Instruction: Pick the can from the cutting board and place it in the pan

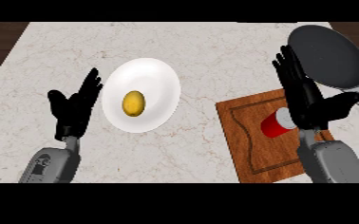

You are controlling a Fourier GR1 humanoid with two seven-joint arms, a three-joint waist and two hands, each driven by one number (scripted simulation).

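A red can (276,123) with a pale top stands upright on the brown wooden cutting board (252,142) at the lower right. The dark grey pan (324,54) sits at the far right, just behind the board. My right hand (303,97) is open with straight fingers, hovering over the board's right part, right beside the can and partly covering it. At the lower left my left hand (73,105) is open, fingers up, away from the can.
A white plate (151,83) with a yellow-brown rounded food item (133,103) on it sits at the centre of the marble counter (175,40). The counter's left edge and dark floor show at the far left.
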